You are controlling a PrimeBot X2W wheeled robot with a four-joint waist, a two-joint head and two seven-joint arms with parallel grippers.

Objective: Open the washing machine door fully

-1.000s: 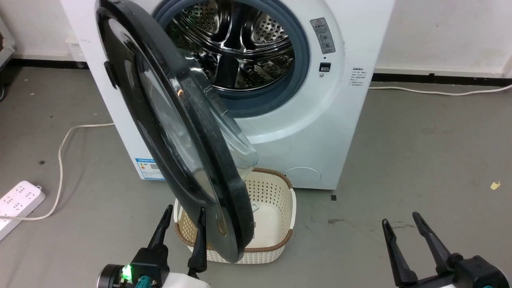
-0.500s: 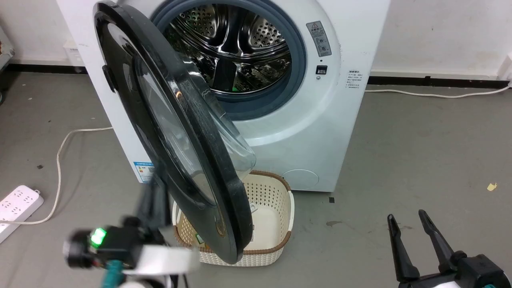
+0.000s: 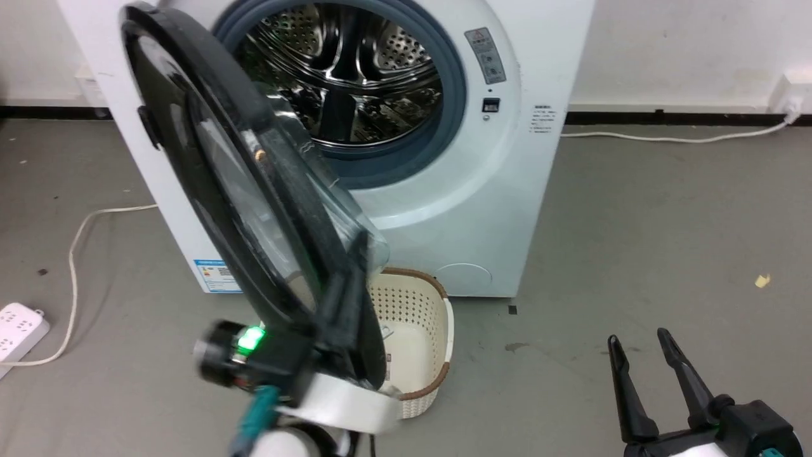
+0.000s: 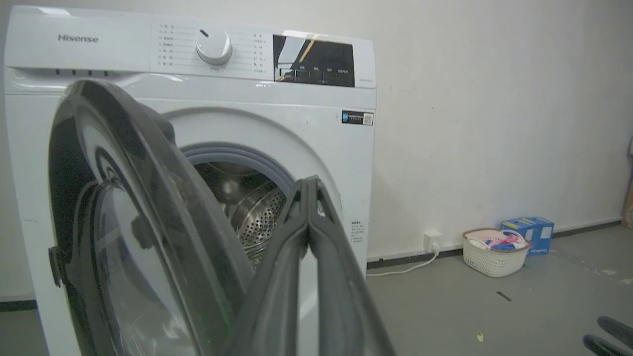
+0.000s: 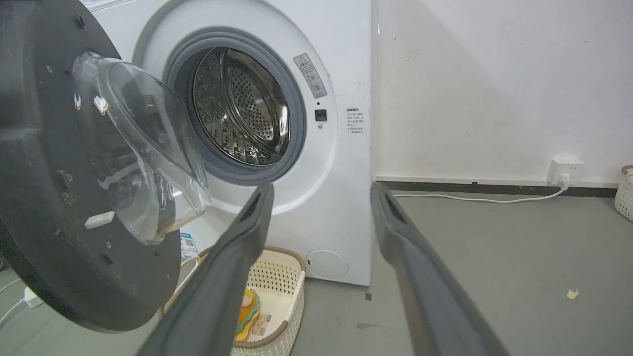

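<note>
**Door part-open; left fingers together at its drum side**

You are facing the big white front-loading washing machine. Its very large round glossy black washing machine door is hanging from the hinge on the left of the head view. The door is standing partly open and angling out toward you. Its bulging clear glass bowl is facing the perforated steel drum inside the grey gasket.

Your left gripper is holding its two long dark fingers pressed together, with nothing between them. It is reaching up just beside the door's lower rim, on the drum side. The head view is blurring there, so you cannot tell whether the fingers are touching the rim.

Your right gripper is sitting low at the right, well apart from the machine. Its fingers are standing wide apart and gripping nothing.

A cream perforated plastic basket with a brown rim is resting on the grey floor at the machine's foot, under the door's lower edge. A white power strip is lying at the far left.
</note>
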